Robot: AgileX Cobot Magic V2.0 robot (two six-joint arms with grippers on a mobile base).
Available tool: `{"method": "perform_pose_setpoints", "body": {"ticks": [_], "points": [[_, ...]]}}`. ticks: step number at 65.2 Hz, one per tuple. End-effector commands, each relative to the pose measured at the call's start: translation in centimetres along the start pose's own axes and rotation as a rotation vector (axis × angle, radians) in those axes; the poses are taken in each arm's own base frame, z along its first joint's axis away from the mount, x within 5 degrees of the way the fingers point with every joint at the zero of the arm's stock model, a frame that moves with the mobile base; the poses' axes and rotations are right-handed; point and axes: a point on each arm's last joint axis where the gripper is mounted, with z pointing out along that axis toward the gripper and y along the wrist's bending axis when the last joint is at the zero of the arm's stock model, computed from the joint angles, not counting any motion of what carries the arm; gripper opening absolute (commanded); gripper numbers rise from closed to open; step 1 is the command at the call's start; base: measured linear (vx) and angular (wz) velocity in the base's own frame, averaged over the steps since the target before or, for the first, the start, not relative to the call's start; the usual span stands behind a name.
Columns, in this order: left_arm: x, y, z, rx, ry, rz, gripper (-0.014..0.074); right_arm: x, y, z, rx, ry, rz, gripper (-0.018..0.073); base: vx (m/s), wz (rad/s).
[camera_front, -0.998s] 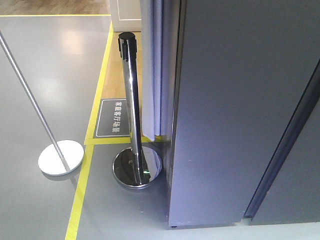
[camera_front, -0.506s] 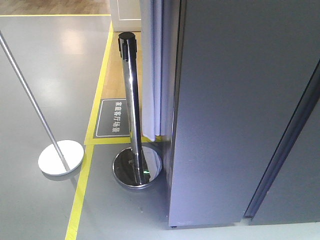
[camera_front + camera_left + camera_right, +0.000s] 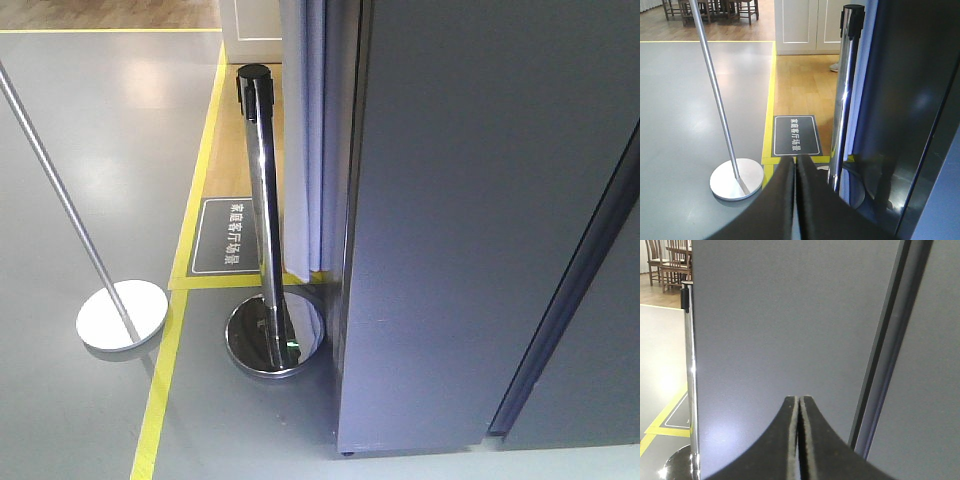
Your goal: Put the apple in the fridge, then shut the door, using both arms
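Left tool (image 3: 796, 172) clenched, both fingers pressed flat together, nothing between them. Right tool (image 3: 799, 407) same, clenched and empty, only a hairline seam between its two fingers.

Ahead of the right tool: the door (image 3: 790, 315), flat dark grey outer face filling the view, with one narrow dark gap running at about 1 o'clock between it and the adjoining grey panel (image 3: 930, 390).

From the left tool, 2 posts: one chrome stanchion (image 3: 842, 100) with a black cap at 1 o'clock, one thin grey pole (image 3: 717, 95) on a round flat base at 10 o'clock. One dark floor sign (image 3: 796, 135) with white characters at 12 o'clock, touching the yellow floor tape (image 3: 769, 100).

Front view: fridge (image 3: 480, 220) fills the right side, dark grey, its door looks closed, no white interior visible. Same 2 posts at 9 o'clock of it, chrome one just beside the fridge corner.

Apple is not visible in any view; can't tell where it is.
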Motion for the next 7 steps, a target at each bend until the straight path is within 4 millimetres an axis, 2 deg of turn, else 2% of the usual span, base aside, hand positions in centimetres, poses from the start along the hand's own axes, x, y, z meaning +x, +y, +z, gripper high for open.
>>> {"method": "perform_pose_setpoints", "body": {"ticks": [1,7], "points": [[0.00,-0.10,0.09,0.020,-0.060,-0.005,-0.0005,-0.43,-0.10,-0.06,0.013,-0.081,-0.006,-0.0008,0.00,0.00],[0.00,-0.10,0.09,0.020,-0.060,-0.005,-0.0005,-0.43,-0.10,-0.06,0.013,-0.081,-0.006,-0.0008,0.00,0.00]]}}
